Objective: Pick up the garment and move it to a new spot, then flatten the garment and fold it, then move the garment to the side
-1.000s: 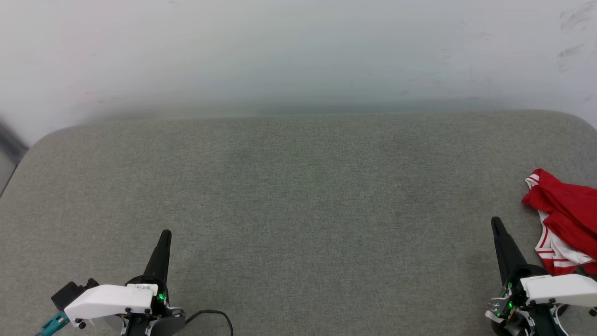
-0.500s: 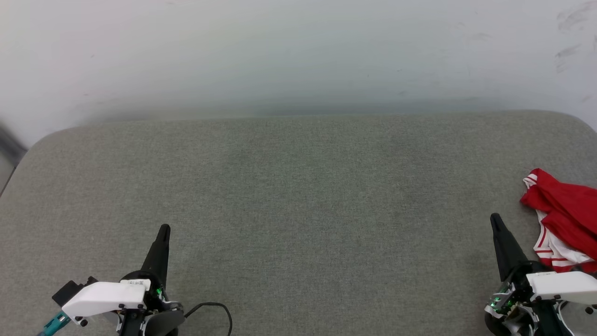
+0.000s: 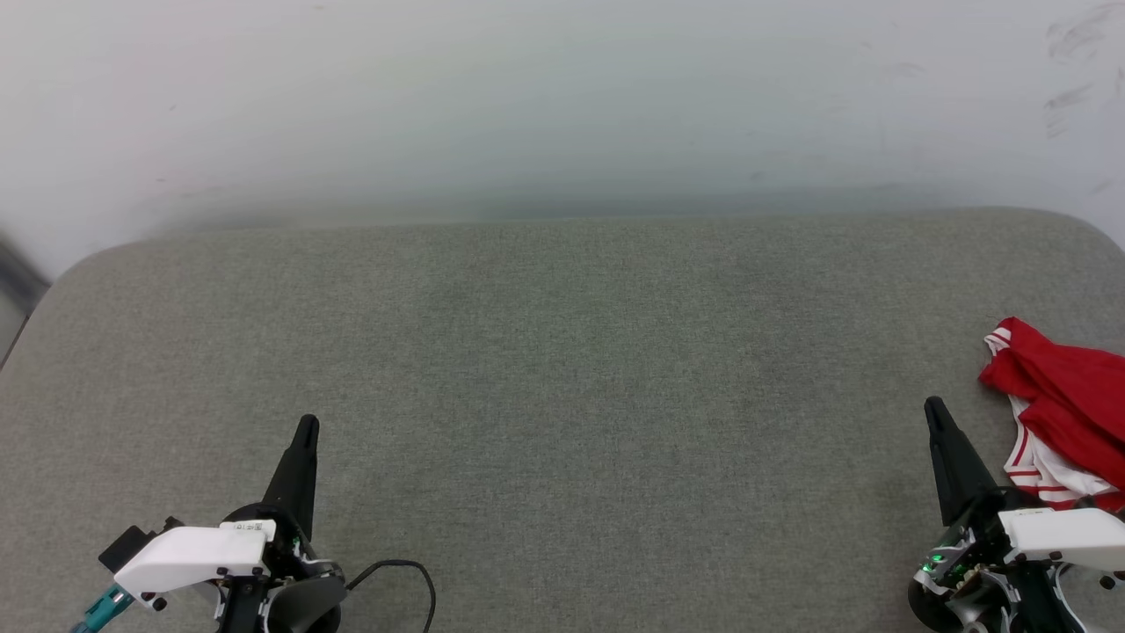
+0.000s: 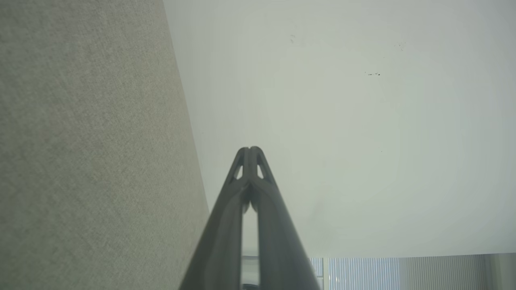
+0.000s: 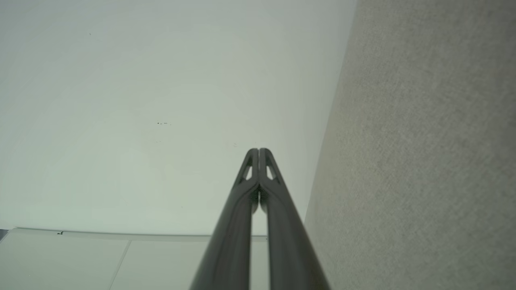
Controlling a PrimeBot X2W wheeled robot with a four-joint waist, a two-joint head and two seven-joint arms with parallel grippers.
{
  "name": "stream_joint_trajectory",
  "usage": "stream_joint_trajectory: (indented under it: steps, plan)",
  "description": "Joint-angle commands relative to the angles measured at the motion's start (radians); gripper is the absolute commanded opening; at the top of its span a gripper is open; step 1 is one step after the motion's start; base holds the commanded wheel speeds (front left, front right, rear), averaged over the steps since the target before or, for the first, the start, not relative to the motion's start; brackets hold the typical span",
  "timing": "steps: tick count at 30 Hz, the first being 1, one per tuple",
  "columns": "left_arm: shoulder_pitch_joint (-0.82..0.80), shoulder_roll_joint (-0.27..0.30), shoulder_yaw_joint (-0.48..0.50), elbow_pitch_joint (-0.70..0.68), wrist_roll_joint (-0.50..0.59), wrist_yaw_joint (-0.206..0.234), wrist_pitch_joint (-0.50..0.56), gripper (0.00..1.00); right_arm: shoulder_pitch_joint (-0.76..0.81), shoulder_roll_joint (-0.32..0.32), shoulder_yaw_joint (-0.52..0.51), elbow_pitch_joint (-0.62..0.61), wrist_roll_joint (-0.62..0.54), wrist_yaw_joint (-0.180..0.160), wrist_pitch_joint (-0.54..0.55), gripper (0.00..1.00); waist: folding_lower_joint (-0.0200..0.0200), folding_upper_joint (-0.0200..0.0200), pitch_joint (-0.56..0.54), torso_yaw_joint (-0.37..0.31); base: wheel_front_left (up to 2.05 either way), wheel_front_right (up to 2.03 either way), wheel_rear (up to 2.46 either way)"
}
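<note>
Both of your grippers are shut, with nothing in them. Your left gripper (image 3: 307, 425) sits at the lower left of the head view. Its two dark fingers are pressed together into one point that aims up the view, over the grey padded surface (image 3: 562, 369). In the left wrist view those fingers (image 4: 225, 233) meet at the tips, with a thin slit between them lower down and nothing caught there. Your right gripper (image 3: 933, 410) sits at the lower right of the head view, closed tip to tip in the same way.

The shirt (image 3: 1068, 387) lies crumpled in a heap on the padded surface at the far right of the head view, partly cut off by the edge. You see red cloth on top, white cloth with red stripes along its lower side, and striped trim at its upper left corner. It lies just beside your right gripper, on that gripper's right, and the dark fingers are not touching it. The white casing of your right wrist overlaps the shirt's lower edge in the view, and you cannot tell whether they touch. The shirt is well apart from your left gripper, with the width of the surface between them.

A black cable (image 3: 413, 576) loops beside your left wrist. A pale wall (image 3: 562, 105) rises behind the surface, with a few dark scuffs at its upper right.
</note>
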Motion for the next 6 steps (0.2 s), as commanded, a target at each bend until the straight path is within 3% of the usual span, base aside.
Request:
stream_joint_trajectory:
  steps: [1, 6]
  plan:
    - [-0.007, 0.001, 0.003, 0.000, 0.000, -0.004, 0.005, 0.00, -0.011, 0.001, -0.001, 0.001, 0.000, 0.000, 0.002, 0.00, 0.0000, 0.0000, 0.000, 0.000, 0.00, 0.00, 0.00]
    - [-0.007, 0.001, 0.003, 0.000, 0.000, -0.004, 0.005, 0.00, -0.011, 0.002, -0.002, 0.001, -0.001, 0.000, 0.003, 0.00, 0.0000, 0.0000, 0.000, 0.000, 0.00, 0.00, 0.00]
